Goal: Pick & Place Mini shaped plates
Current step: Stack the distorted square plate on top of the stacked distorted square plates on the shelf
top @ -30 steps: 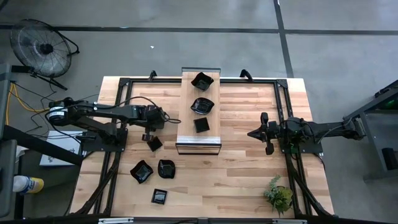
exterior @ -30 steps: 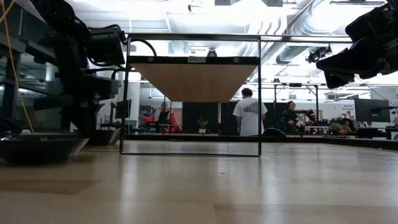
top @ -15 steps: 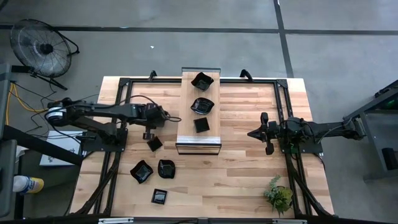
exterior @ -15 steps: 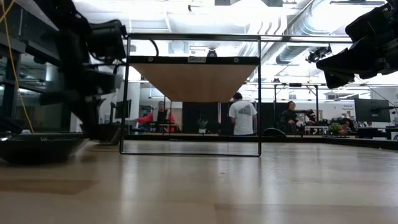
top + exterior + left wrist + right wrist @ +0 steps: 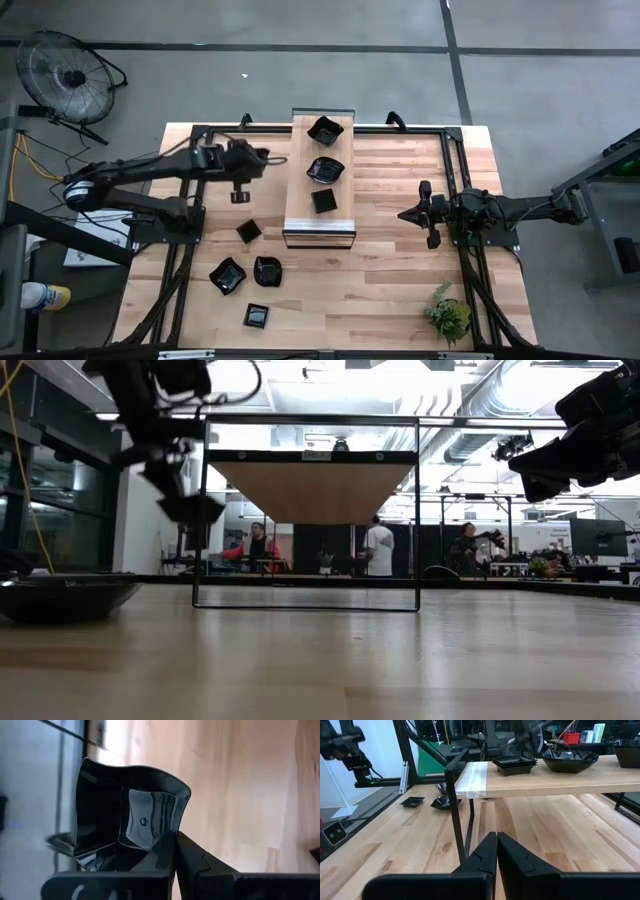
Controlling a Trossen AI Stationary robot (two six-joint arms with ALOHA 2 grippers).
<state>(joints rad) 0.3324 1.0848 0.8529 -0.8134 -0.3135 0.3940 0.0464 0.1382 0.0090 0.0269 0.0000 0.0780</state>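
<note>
My left gripper hovers over the table's left half, beside the raised shelf, shut on a small glossy black square dish with wavy edges. In the low view that dish hangs well above the tabletop. Several more black dishes rest on the wood nearer the front: one just below the gripper, two side by side, one near the front edge. Three dishes sit on the shelf. My right gripper waits shut, right of the shelf. My left gripper pinches the square dish by its rim near one corner, between the two shut fingers. The fingers point down at it from above. The dish is lifted clear of the table and hangs tilted below the fingers.
The shelf is a wooden board on a thin black metal frame in the table's middle, toward the far edge. A small green plant stands at the near right corner. A fan stands on the floor. People move in the room behind.
My left gripper has risen from near the tabletop and moved toward the far edge, carrying the square dish up clear of the wood. The other dishes have stayed in place. My right arm has kept still.
</note>
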